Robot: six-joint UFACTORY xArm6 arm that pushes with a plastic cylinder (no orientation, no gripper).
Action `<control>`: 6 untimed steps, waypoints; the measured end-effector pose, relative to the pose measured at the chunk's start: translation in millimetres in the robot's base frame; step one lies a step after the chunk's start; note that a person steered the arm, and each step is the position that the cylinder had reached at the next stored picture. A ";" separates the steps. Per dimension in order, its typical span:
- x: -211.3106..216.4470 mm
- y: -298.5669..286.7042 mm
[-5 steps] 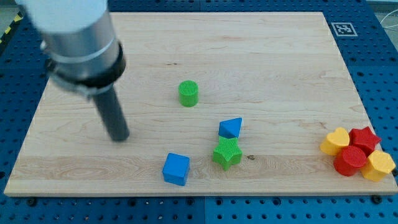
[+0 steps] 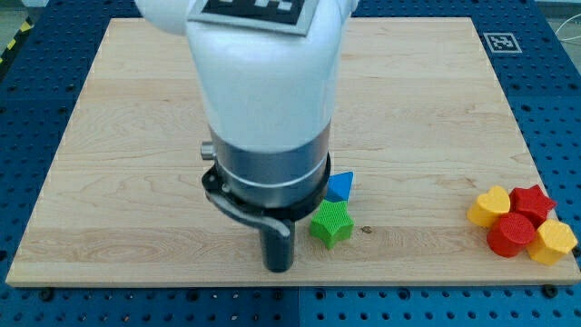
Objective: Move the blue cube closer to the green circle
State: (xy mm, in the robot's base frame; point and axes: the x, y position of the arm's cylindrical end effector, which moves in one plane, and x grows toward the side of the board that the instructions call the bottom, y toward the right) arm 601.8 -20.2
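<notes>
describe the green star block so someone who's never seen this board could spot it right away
Start at the big white and grey robot arm standing over the middle of the wooden board. Just to the view's right of its dark rod, near the board's bottom edge, sits the green star-shaped block. It is the only green block showing, with a blue block peeking out just above it.

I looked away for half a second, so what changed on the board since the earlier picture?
My tip swung from the view's left to the bottom centre, where the blue cube stood; arm now hides that cube and the green circle. Unmoved: green star, blue triangular block, red-and-yellow cluster.
</notes>
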 end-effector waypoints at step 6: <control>-110.1 -11.6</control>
